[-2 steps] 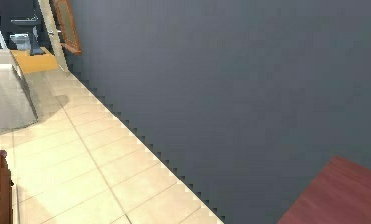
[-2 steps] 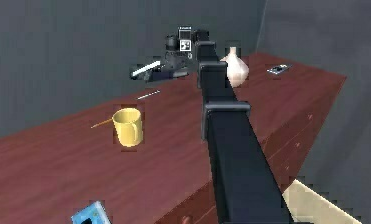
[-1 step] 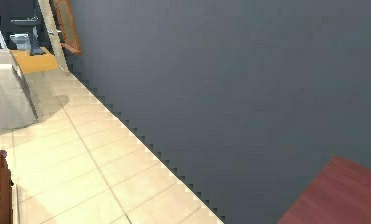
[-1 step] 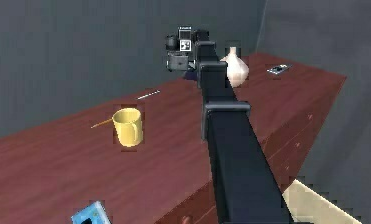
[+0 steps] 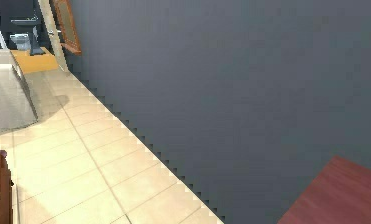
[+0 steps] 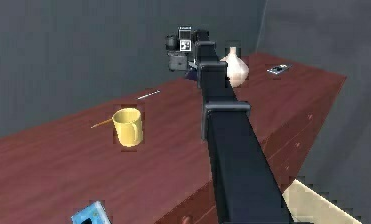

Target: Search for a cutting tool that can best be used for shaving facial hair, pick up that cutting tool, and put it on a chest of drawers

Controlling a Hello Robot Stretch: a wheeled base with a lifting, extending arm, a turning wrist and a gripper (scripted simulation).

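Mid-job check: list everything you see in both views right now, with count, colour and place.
wall: one, dark blue-grey, forward view's middle and right.
floor: beige tiles, forward view's lower left.
chest of drawers: one, reddish brown, across the arm side view.
cup: one, yellow, on the chest's top, left of the arm.
vase: one, white, on the top by the arm's far end.
thin sticks: two, pale and yellowish, near the cup.
small flat thing: one, dark, top's right end.
arm: one, dark.
gripper: one, dark; cannot tell whether it holds anything.
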